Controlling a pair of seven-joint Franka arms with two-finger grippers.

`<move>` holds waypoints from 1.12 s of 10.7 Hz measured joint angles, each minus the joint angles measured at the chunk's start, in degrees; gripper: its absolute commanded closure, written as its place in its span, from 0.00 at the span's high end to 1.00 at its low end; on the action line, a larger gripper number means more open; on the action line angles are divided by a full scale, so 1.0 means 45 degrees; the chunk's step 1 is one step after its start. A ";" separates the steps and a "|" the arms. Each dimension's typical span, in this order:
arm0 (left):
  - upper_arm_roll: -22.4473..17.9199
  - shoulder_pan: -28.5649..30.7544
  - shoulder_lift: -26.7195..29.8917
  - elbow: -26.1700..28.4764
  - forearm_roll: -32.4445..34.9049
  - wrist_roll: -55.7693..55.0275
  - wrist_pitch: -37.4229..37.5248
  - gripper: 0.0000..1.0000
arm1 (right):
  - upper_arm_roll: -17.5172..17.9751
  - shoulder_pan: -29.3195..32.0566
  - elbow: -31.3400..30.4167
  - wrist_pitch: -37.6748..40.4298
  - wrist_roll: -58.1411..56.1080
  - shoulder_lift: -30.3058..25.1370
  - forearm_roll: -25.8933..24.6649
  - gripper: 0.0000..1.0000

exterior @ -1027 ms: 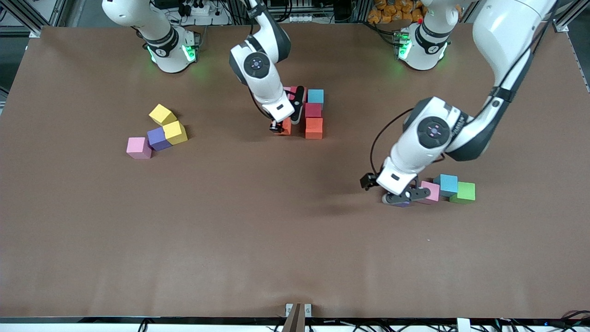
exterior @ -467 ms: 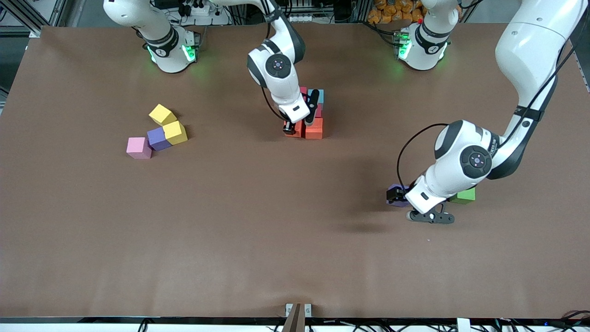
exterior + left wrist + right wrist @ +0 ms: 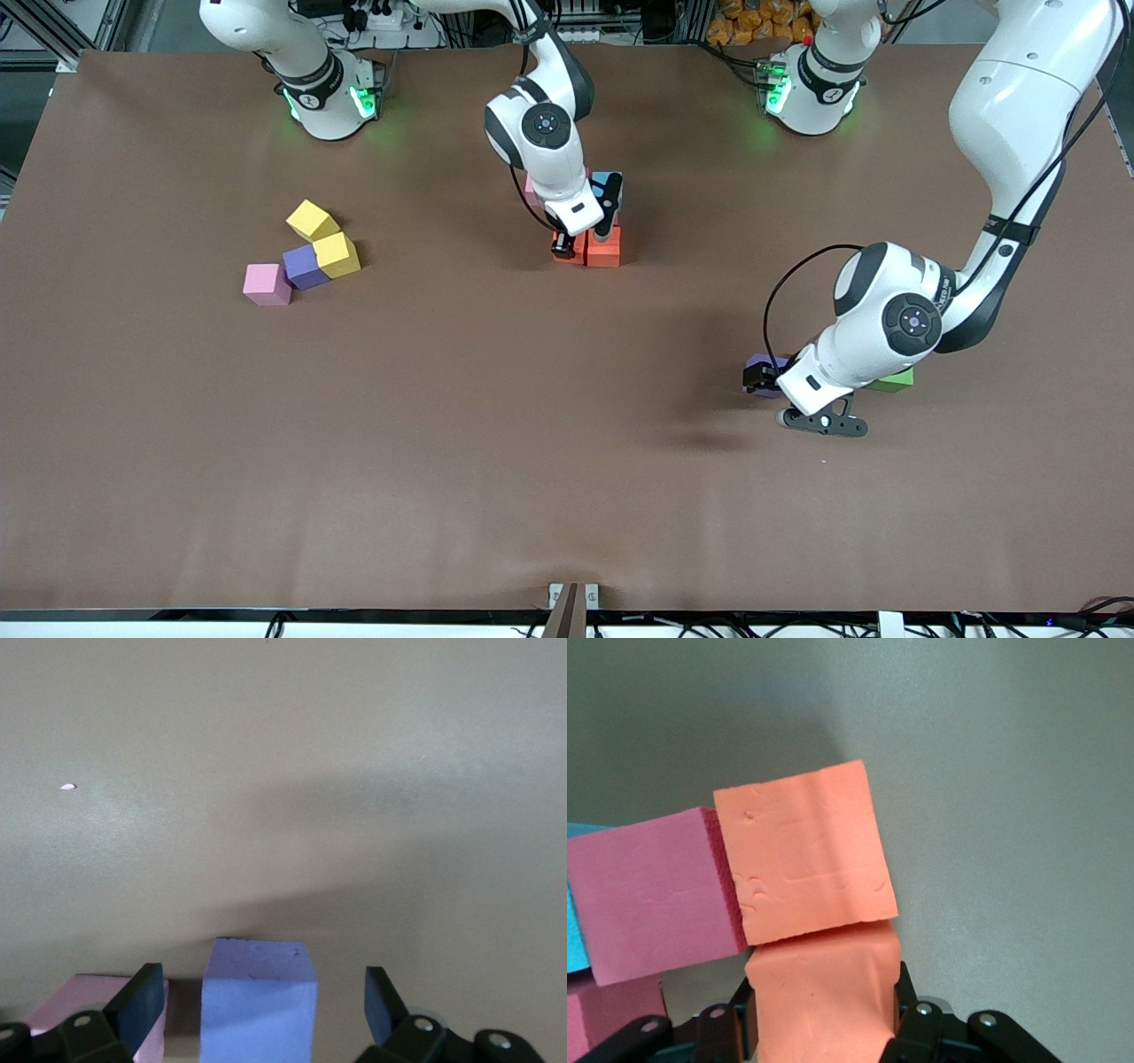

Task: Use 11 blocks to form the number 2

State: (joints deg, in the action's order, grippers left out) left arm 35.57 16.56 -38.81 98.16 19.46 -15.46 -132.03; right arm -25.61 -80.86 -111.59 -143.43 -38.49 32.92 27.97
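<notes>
Holding 1 light, squashy orange foam cube [image 3: 819, 1019] by its flat sides, our right pincer [image 3: 580, 241] stays gentle; the left pincer [image 3: 257, 1010] gapes wide above the purple foam cube [image 3: 259, 997].

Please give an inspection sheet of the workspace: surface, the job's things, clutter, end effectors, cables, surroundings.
Surface: brown table, one small white speck.
Job's things: partial digit mid-table near the bases, with orange cube, red cube and light blue cube visible; yellow, purple and pink cubes toward the right arm's end; purple cube and pink cube toward the left arm's end.
Clutter: green cube.
End effectors: left end effector open above the purple cube; right end effector shut on a second orange cube beside the digit.
Cables: black cable looped at the left wrist.
Surroundings: green base lights, frame, wires.
</notes>
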 measured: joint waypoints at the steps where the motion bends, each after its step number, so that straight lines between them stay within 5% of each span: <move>1: -0.0080 -0.0010 -0.0090 -0.0021 0.0002 0.0384 0.0000 1.00 | 0.0000 -0.0010 0.0039 0.0001 0.0007 0.0027 0.0000 0.06; 5: -0.0882 -0.1005 -0.0327 -0.0036 0.0444 0.0935 0.0000 1.00 | -0.0001 -0.0035 0.0185 0.0019 0.0025 0.0129 0.0000 0.07; 6: -0.1003 -0.1252 -0.0378 -0.0036 0.0445 0.0935 0.0001 1.00 | 0.0000 -0.0038 0.0196 0.0004 0.0026 0.0137 -0.0001 0.23; 8: -0.1087 -0.1351 -0.0411 -0.0026 0.0470 0.0935 0.0098 1.00 | -0.0006 -0.0048 0.0201 -0.0016 0.0027 0.0148 -0.0004 1.00; 12: -0.1178 -0.1292 -0.0412 0.0093 0.1267 0.0936 0.0693 1.00 | -0.0071 -0.0037 0.0251 -0.0118 -0.0086 0.0361 -0.0004 1.00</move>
State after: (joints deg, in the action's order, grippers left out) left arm 30.27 10.75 -40.66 98.58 25.17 -11.25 -128.91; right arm -25.92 -81.03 -110.46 -143.96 -38.88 34.54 27.95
